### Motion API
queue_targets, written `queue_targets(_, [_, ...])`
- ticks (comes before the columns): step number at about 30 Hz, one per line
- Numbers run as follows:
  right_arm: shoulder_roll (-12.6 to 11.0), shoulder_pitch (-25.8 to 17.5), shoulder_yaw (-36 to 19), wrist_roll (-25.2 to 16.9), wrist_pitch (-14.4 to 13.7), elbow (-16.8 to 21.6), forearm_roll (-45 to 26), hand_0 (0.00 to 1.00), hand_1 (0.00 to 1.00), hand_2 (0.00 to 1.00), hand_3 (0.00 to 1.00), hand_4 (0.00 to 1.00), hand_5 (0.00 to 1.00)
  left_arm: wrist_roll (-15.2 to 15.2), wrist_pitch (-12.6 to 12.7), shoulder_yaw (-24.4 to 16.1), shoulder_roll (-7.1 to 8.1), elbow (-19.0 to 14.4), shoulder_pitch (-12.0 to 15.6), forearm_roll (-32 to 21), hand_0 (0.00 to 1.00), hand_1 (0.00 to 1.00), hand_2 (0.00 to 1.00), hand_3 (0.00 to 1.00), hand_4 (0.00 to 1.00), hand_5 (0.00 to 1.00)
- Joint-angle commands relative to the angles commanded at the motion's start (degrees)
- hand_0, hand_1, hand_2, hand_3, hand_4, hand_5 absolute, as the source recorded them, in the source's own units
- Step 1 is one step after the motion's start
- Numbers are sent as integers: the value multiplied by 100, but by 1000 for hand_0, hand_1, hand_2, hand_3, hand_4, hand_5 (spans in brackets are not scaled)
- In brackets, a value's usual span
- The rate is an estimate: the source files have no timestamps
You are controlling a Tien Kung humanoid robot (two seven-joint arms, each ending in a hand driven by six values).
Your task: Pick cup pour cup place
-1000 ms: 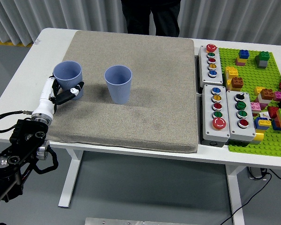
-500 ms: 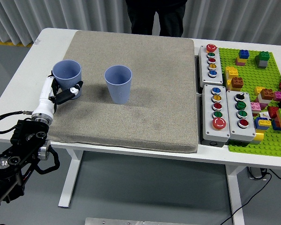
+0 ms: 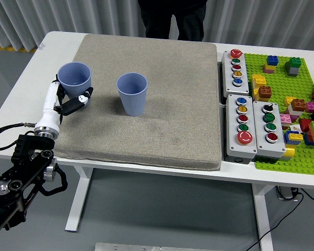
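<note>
Two blue cups are over the grey mat (image 3: 162, 104). The left cup (image 3: 75, 78) is at the mat's left edge, gripped low down by my left hand (image 3: 68, 102), and it looks lifted a little off the mat. Its white and black fingers (image 3: 77, 101) wrap the cup's lower part. The second cup (image 3: 132, 93) stands upright to the right, apart from the hand. My right arm is out of the picture.
A person in dark trousers (image 3: 170, 18) stands at the far side. Right of the mat are three button boxes (image 3: 236, 68) (image 3: 243, 127) (image 3: 270, 129) and a green baseplate (image 3: 298, 104) with several bricks.
The left hand has raised the left cup slightly and moved it toward the table's far side. The second cup has not moved.
</note>
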State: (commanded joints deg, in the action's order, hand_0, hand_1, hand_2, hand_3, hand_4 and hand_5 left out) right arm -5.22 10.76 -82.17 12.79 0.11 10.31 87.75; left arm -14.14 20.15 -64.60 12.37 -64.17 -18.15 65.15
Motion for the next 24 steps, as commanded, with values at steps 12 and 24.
queue_targets(12, [-10, -40, 18, 4, 4, 0, -2, 694, 678, 612, 597, 2, 143, 338, 150, 93, 157, -569, -88, 1140, 592, 656, 874, 969, 645, 107])
queue_targets(24, [-23, 15, 76, -2, -13, 0, -104, 695, 678, 611, 596, 2, 141, 444, 174, 240, 288, -737, -381, 1514, 566, 629, 866, 962, 643, 111])
